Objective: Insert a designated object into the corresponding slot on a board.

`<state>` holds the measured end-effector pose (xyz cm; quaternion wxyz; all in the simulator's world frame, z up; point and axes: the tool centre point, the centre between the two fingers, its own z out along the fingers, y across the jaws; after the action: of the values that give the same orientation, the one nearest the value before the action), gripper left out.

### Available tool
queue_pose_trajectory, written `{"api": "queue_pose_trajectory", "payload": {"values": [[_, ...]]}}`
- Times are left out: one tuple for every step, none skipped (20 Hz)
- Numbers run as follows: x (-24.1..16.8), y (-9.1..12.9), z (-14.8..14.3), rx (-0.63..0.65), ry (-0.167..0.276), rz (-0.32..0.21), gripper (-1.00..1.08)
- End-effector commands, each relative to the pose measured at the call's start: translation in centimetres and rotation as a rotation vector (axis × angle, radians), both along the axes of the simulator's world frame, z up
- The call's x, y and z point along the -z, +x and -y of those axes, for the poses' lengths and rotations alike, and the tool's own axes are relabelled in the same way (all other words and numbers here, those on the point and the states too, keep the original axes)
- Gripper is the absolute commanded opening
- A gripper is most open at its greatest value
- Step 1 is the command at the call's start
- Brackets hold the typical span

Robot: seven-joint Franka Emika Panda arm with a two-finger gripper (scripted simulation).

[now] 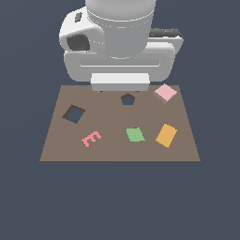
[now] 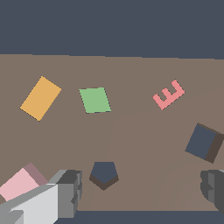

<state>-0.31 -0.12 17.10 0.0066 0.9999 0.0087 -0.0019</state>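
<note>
Jaws released wide | pink block at board corner | slot unobstructed

No printed text, label or number can be read; only the salmon piece on the board is shaped like a letter E.
</note>
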Motion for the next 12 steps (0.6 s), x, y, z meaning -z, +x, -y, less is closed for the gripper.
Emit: {"api": "queue_pose_trajectory", "payload": {"values": [[0.0,0.0,0.0,0.0,0.0,0.0,1.0],[0.0,0.0,0.0,-0.002,0.0,0.0,1.0],[0.1,0.0,-0.2,-0.006,0.0,0.0,1.0],[0.2,-0.1,-0.4,-0.013,0.0,0.0,1.0],[0.4,-0.1,-0.7,-0.023,0.001,0.0,1.0],[0.6,-0.2,-1.0,-0.037,0.001,0.0,1.0],[0.9,-0.2,-1.5,-0.053,0.001,0.0,1.0],[1.2,-0.3,-2.0,-0.072,0.002,0.0,1.0],[1.6,-0.5,-2.7,-0.094,0.003,0.0,1.0],[2.0,-0.7,-3.4,-0.12,0.003,0.0,1.0],[2.5,-0.9,-4.2,-0.147,0.004,0.0,1.0],[3.0,-1.1,-5.0,-0.178,0.005,0.0,1.0]]}}
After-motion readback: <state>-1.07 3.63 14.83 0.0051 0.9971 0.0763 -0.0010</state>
